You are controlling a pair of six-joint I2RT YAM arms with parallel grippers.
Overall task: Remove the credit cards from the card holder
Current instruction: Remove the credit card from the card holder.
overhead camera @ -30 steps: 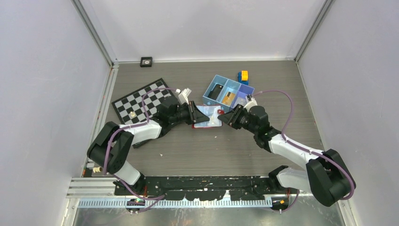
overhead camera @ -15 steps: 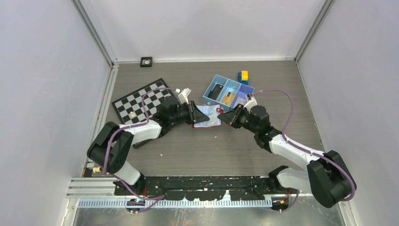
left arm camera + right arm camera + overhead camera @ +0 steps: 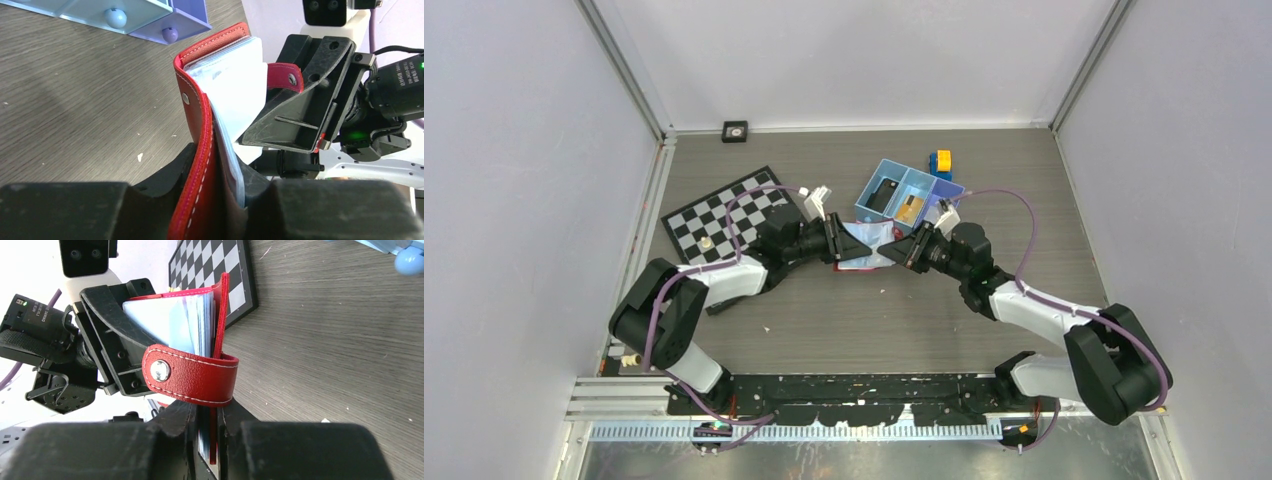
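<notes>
The red card holder (image 3: 865, 249) hangs well above the table between both grippers, its pale blue-grey sleeves fanned. My left gripper (image 3: 835, 243) is shut on its left cover (image 3: 200, 115), pinched between the jaws (image 3: 215, 172). My right gripper (image 3: 902, 252) is shut on its right cover and sleeves (image 3: 207, 415), below the snap tab (image 3: 192, 375). I cannot tell any cards among the sleeves (image 3: 197, 322). An orange-gold card (image 3: 910, 208) and a dark card (image 3: 885, 193) lie in the blue tray (image 3: 870, 187).
The blue tray stands just behind the wallet, and its wall (image 3: 100, 10) shows in the left wrist view. A chessboard (image 3: 724, 215) lies at the left, with a small pale piece on it. A yellow-and-blue block (image 3: 941, 162) sits behind the tray. A small black object (image 3: 735, 131) sits by the back wall.
My right gripper has shifted slightly at the wallet's right side and closed on it. The wallet has folded narrower between the grippers. The left arm has barely moved.
</notes>
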